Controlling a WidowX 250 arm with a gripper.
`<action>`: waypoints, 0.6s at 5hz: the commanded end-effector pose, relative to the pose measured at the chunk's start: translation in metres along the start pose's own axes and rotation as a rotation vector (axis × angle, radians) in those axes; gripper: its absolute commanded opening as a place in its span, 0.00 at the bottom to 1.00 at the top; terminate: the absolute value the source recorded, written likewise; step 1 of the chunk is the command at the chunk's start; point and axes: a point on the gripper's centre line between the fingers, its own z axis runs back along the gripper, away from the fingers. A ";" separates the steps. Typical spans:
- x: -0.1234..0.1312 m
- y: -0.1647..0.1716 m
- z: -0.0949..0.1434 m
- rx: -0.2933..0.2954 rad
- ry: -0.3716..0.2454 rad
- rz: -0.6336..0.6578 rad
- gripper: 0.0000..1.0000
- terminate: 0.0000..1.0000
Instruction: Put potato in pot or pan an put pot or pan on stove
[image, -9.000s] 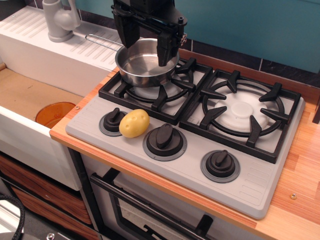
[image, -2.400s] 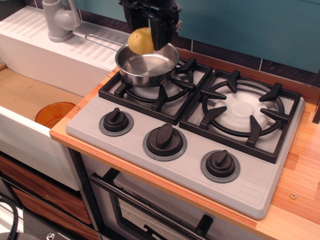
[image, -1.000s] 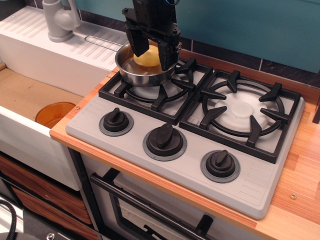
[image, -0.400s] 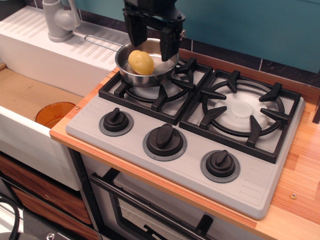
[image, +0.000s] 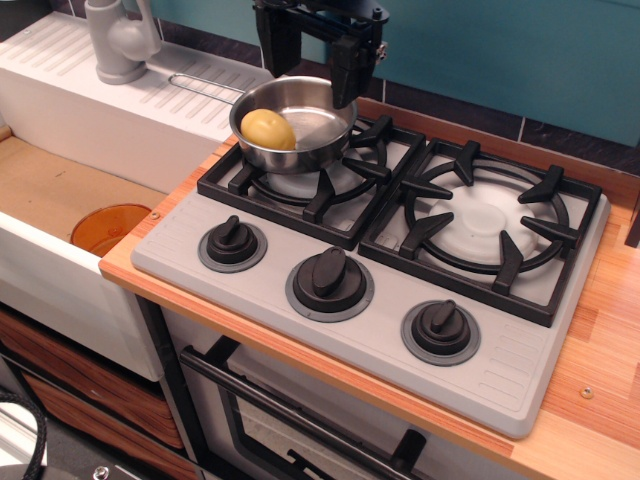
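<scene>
The potato (image: 267, 129) lies in the pan (image: 315, 118), toward its left side, resting on the shiny bottom. The pan sits on the left grate (image: 310, 180) of the stove (image: 250, 275), at the grate's back left corner, its wire handle (image: 205, 86) reaching left over the white drainboard (image: 110, 110). Above the pan hangs the gripper (image: 312, 55), its jaws spread apart and holding nothing, one finger over the pan's far rim on each side, clear of the potato.

The right grate (image: 485, 225) is bare over its white burner. Three black knobs (image: 328, 277) run along the stove's grey front. The stove rests on a wooden counter (image: 600, 330). To the left is a sink (image: 50, 190) with an orange bowl (image: 108, 227) in its near corner, and a grey tap (image: 118, 38) stands on the drainboard. Behind runs a teal wall (image: 500, 45) over a dark tile strip. Below the counter an oven door with a black handle (image: 290, 415) shows. I can read no writing anywhere.
</scene>
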 end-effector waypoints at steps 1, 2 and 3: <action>0.011 0.002 0.029 0.027 -0.093 0.002 1.00 0.00; 0.011 0.002 0.029 0.027 -0.093 0.002 1.00 0.00; 0.014 -0.007 0.011 0.062 -0.117 0.032 1.00 0.00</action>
